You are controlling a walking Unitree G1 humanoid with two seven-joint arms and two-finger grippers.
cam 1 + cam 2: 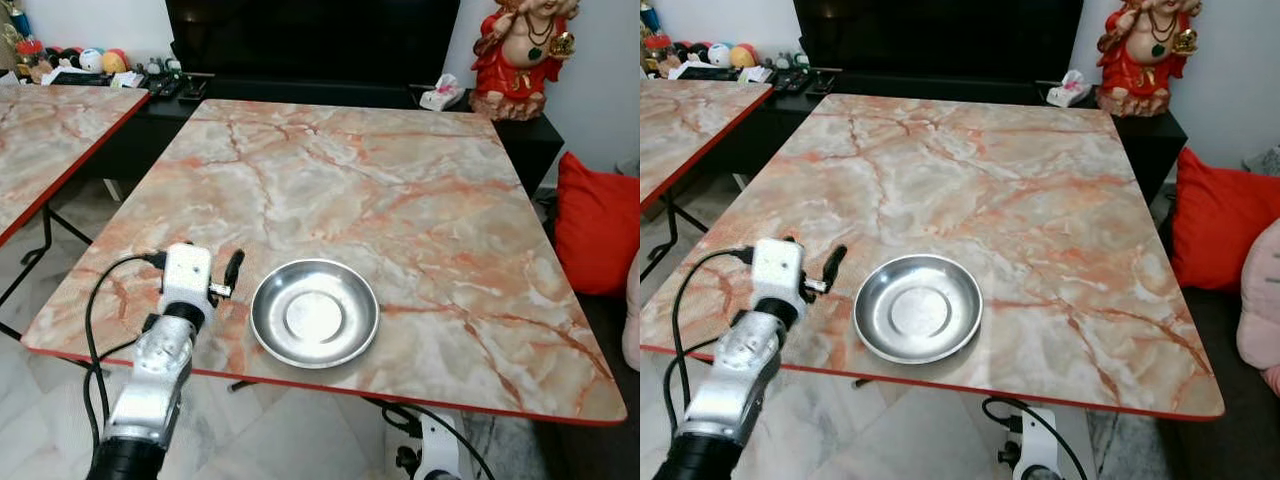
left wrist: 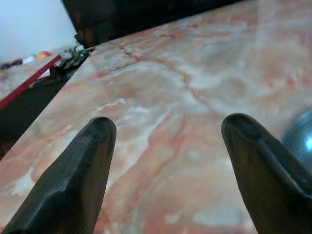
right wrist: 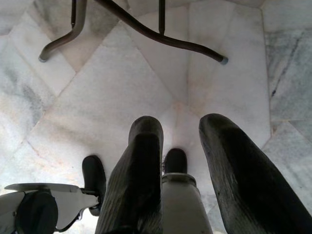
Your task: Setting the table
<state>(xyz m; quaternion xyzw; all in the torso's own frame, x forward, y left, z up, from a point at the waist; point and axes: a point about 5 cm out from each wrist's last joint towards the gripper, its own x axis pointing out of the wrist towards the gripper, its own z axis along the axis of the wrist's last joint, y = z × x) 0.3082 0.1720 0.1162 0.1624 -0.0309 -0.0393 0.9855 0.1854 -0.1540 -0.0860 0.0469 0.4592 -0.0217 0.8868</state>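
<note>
A shallow round steel dish [image 1: 315, 313] lies empty on the marble-patterned table [image 1: 420, 190], close to the red front edge. Just left of the dish my left gripper [image 1: 212, 264] hovers low over the tabletop, pointing away from me. In the left wrist view the left gripper [image 2: 168, 126] is open with only bare tabletop between its black fingers [image 2: 83, 165], and the dish's rim [image 2: 300, 139] shows beside one finger. My right gripper [image 3: 181, 122] hangs beside my body, pointing at the floor, fingers apart and holding nothing.
A second marble table [image 1: 50, 130] stands to the left across a narrow gap. At the back are a dark cabinet with small items [image 1: 160, 82], a tissue pack [image 1: 440, 95] and a red figurine [image 1: 520, 55]. A red cushion [image 1: 595, 220] lies at the right. Table legs [image 3: 161, 39] cross the tiled floor.
</note>
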